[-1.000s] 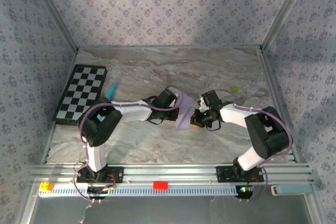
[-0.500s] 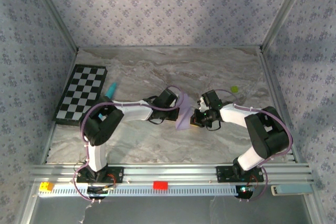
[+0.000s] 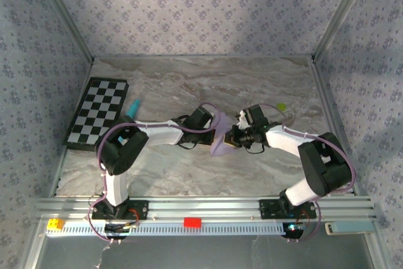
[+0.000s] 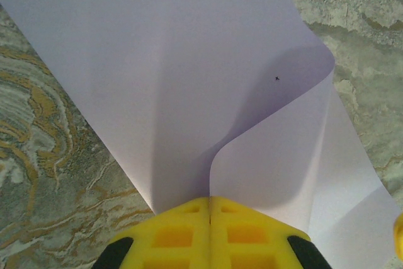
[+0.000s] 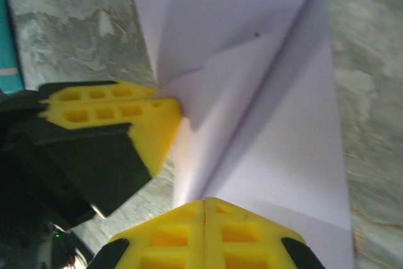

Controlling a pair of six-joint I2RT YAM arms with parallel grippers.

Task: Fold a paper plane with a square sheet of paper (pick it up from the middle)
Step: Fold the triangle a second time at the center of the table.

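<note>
Since a second ago the right gripper (image 3: 233, 138) has edged in toward the left gripper (image 3: 213, 133), its elbow swinging outward. Both pairs of yellow jaws are pressed together on the paper (image 3: 220, 145), which sits between the two grippers. Ahead of the left gripper (image 4: 210, 201) the paper (image 4: 182, 61) fans out, one flap curling over on its right. Ahead and left of the right gripper (image 5: 204, 202), the left gripper's fingers (image 5: 113, 108) pinch the same paper (image 5: 277, 130). A pen (image 3: 133, 108) and a checkerboard (image 3: 97, 113) lie close together, beyond the left gripper's wrist
</note>
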